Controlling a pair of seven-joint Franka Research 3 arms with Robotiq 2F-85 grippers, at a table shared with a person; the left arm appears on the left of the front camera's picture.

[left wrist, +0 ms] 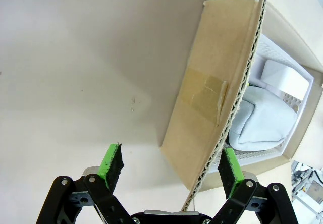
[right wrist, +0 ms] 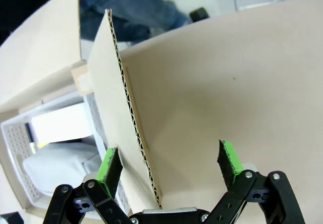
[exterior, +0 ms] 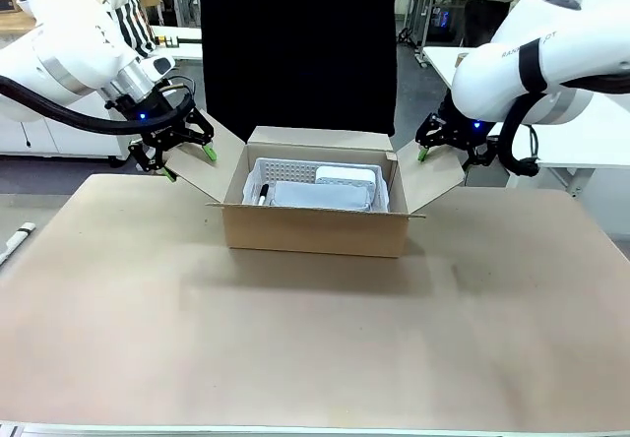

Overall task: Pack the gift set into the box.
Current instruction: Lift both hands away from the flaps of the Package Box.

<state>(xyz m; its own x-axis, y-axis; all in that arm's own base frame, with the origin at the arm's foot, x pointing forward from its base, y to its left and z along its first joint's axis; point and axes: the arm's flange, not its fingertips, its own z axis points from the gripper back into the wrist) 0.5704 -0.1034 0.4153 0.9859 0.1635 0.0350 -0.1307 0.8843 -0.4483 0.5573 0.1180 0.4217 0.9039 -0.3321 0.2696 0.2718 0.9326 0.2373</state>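
The box stands open at mid-table with its side flaps spread outward. Inside lies the gift set, a white perforated tray with grey-silver packs and a slim dark piece at its left end. My left gripper is open at the left flap. In the left wrist view its open gripper straddles that flap's taped edge, with the gift set beyond. My right gripper is open at the right flap. In the right wrist view, its open gripper straddles the flap edge, beside the gift set.
A person in black stands right behind the box at the far side. The brown table stretches bare in front of the box. A white table stands at the far right.
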